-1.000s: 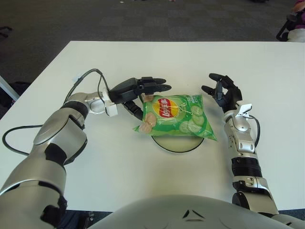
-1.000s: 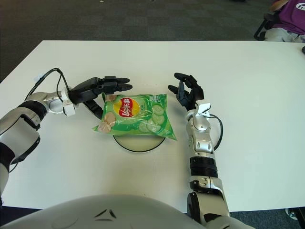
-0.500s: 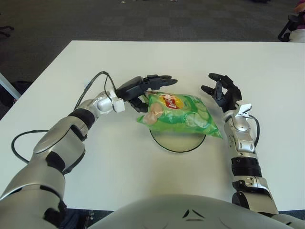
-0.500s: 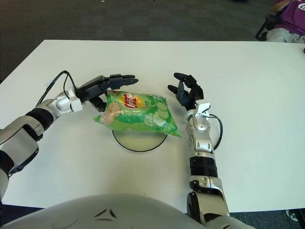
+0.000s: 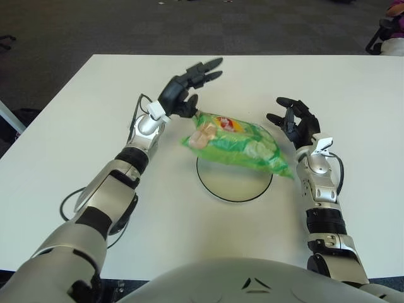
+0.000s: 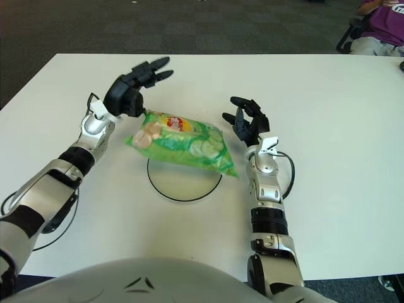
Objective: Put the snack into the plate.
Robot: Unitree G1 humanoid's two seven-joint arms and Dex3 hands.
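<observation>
Now green snack bag (image 5: pixel 235 142) w/ red-yellow logo, over plate (image 5: pixel 234 183), left hand (image 5: pixel 183 93) fingers released, right hand (image 5: pixel 294 121) fingers spread.

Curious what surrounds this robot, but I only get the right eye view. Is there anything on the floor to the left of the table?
Observer: Yes. The left eye view shows a dark bag-like thing on the floor beside the white table's left edge, on the side where the left hand shows at the green Lay's bag's far corner.
Operator: Anything else down there?
Observer: A white slanted bar, cut off by that picture's left edge, right next to the dark thing. What it belongs to cannot be told.
</observation>
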